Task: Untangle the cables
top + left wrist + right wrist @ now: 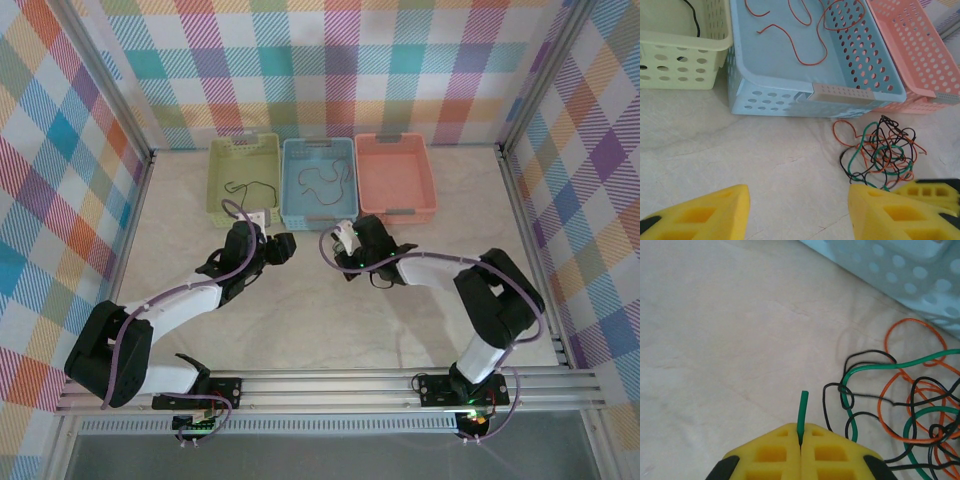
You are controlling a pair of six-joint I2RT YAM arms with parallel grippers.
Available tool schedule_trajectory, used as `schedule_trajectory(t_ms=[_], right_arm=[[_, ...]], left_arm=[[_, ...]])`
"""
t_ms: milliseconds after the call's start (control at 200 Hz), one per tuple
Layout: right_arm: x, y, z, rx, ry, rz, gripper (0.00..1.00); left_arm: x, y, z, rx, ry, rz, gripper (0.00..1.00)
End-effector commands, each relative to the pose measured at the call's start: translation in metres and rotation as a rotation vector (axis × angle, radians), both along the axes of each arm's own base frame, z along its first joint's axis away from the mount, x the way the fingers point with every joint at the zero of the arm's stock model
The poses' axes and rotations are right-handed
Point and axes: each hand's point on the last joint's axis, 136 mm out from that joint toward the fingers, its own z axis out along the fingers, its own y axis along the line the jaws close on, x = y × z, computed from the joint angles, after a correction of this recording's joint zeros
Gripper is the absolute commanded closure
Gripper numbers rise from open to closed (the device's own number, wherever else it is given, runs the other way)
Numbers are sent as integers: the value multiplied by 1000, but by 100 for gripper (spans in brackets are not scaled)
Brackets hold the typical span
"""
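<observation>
A tangle of thin cables (882, 152), black, orange-red and green, lies on the table just in front of the blue basket (790, 102). My right gripper (801, 434) is shut on the free end of a green cable (802, 410), which sticks out from between the pads; the rest of the tangle (910, 405) lies to its right. My left gripper (797, 212) stands open over bare table left of the tangle, with nothing between its fingers. From above, the left gripper (288, 246) and right gripper (343, 243) face each other below the blue basket (319, 180).
Three baskets stand in a row at the back: green (243, 178), blue, pink (395, 178). An orange-red cable (800, 35) lies in the blue basket, and a black cable (250, 188) in the green one. Checked walls close in the table.
</observation>
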Motion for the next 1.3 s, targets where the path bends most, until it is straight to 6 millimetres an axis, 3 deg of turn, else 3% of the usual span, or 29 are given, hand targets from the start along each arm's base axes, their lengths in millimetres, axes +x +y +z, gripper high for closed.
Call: schedule_trajectory(t_ms=[0, 65, 200, 320, 425, 520, 720, 1075, 1295], right_arm=[[-27, 33, 49, 230, -76, 211, 100], [-47, 45, 59, 306, -43, 323, 100], [-64, 55, 62, 327, -34, 427, 100], [-71, 56, 68, 349, -45, 459, 100], [-71, 57, 68, 353, -39, 462, 100], [-71, 56, 68, 350, -36, 463, 100], [-72, 55, 71, 356, -60, 460, 100], [-72, 53, 74, 358, -86, 463, 100], [-70, 53, 72, 349, -82, 453, 100]], left_arm=[[-1, -4, 7, 6, -33, -15, 45], [1, -8, 6, 9, -22, -30, 45], [3, -13, 5, 11, 2, -54, 45], [3, -6, 22, 5, 29, -27, 41], [2, -10, 40, -7, 79, -57, 41], [-3, -18, 43, -9, 172, -98, 41], [-27, -34, 16, -85, 349, -172, 41], [-38, -46, -42, -126, 491, -210, 50], [-49, -52, -37, -168, 492, -257, 50]])
